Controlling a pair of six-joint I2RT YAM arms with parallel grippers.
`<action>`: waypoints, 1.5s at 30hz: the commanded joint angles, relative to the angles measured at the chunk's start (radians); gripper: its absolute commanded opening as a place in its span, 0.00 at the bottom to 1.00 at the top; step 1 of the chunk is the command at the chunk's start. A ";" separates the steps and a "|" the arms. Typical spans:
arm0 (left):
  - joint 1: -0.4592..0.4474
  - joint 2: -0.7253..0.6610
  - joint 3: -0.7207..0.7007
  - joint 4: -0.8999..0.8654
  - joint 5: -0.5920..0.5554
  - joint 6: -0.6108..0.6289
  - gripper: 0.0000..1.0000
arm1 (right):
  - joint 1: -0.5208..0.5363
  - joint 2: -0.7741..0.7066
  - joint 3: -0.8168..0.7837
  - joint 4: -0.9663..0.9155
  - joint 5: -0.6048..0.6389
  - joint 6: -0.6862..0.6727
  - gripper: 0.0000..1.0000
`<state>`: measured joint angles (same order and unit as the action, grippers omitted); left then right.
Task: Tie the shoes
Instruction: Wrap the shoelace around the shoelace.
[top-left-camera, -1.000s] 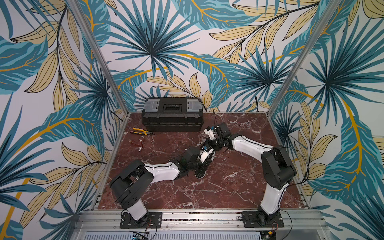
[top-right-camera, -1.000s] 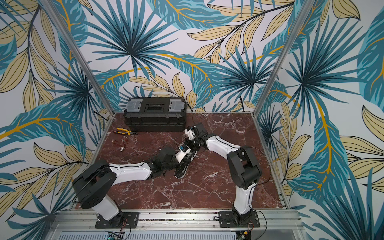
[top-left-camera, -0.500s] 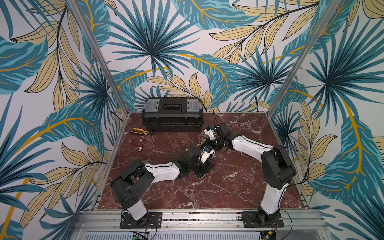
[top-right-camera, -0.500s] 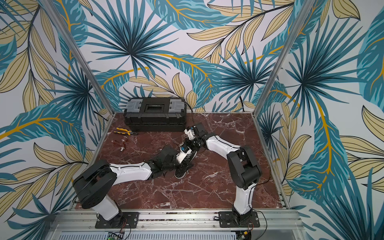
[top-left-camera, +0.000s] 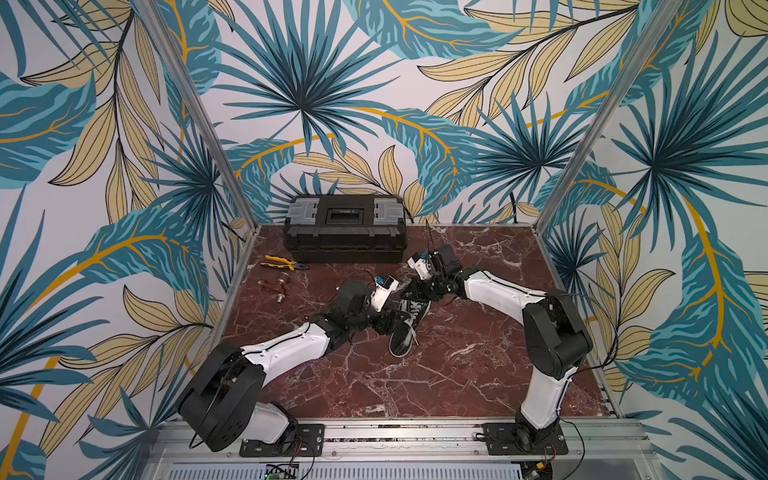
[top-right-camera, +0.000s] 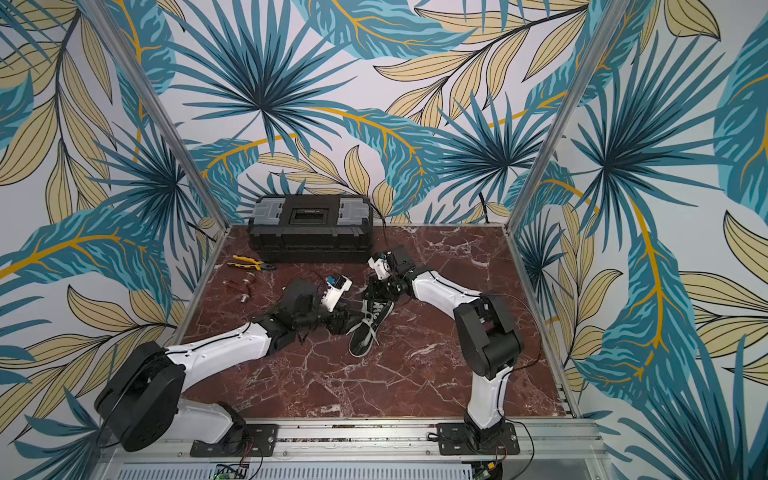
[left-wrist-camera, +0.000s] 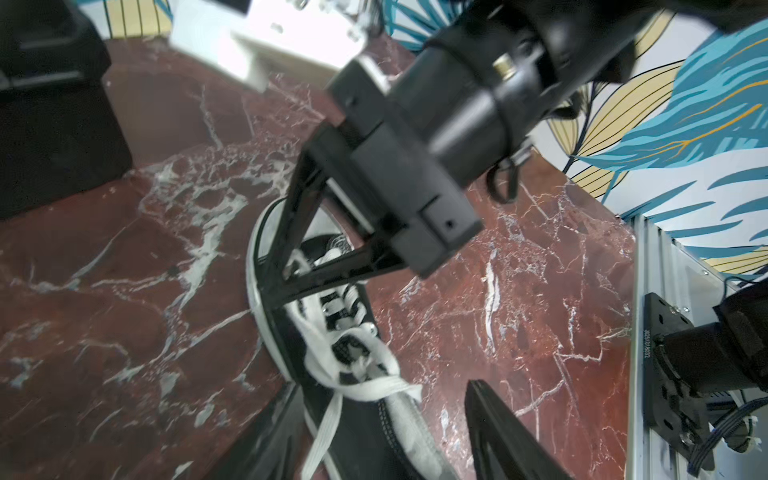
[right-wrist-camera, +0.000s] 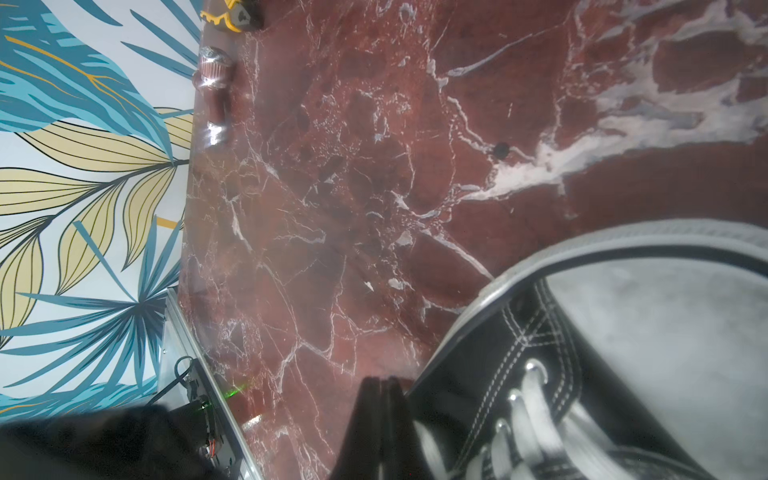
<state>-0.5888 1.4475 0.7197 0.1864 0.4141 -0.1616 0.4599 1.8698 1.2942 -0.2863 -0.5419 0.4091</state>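
Observation:
A black sneaker (top-left-camera: 405, 337) (top-right-camera: 365, 332) with a white sole edge lies on the marble table, its toe toward the back. In the left wrist view my left gripper (left-wrist-camera: 384, 386) stands open astride the shoe (left-wrist-camera: 361, 449). Loosely crossed white laces (left-wrist-camera: 365, 388) lie between its fingers, gripped by neither. My right gripper (top-left-camera: 419, 289) (left-wrist-camera: 272, 305) is shut, its tips against the shoe's side by the front eyelets. In the right wrist view its fingers (right-wrist-camera: 380, 399) are pressed together next to the laces (right-wrist-camera: 536, 399). Whether a lace is pinched stays hidden.
A black toolbox (top-left-camera: 345, 228) stands at the back of the table. Yellow-handled pliers (top-left-camera: 282, 264) and several small metal parts (top-left-camera: 278, 286) lie at the back left. An aluminium rail (top-left-camera: 374, 428) borders the front edge.
My left gripper has gone from shut to open and has drawn back a little to the left of the shoe. The right arm has stayed in place.

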 joint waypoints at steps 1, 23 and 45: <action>0.040 0.085 0.021 -0.048 0.068 0.022 0.67 | 0.005 -0.014 0.000 0.009 -0.025 -0.026 0.00; 0.114 0.312 0.192 -0.069 0.357 0.114 0.67 | 0.005 -0.052 -0.032 0.020 -0.032 -0.047 0.00; 0.159 0.361 0.254 -0.123 0.490 0.151 0.61 | 0.005 -0.111 -0.079 0.058 -0.048 -0.059 0.00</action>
<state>-0.4305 1.7905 0.9257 0.0631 0.8642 -0.0082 0.4599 1.7996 1.2484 -0.2604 -0.5713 0.3687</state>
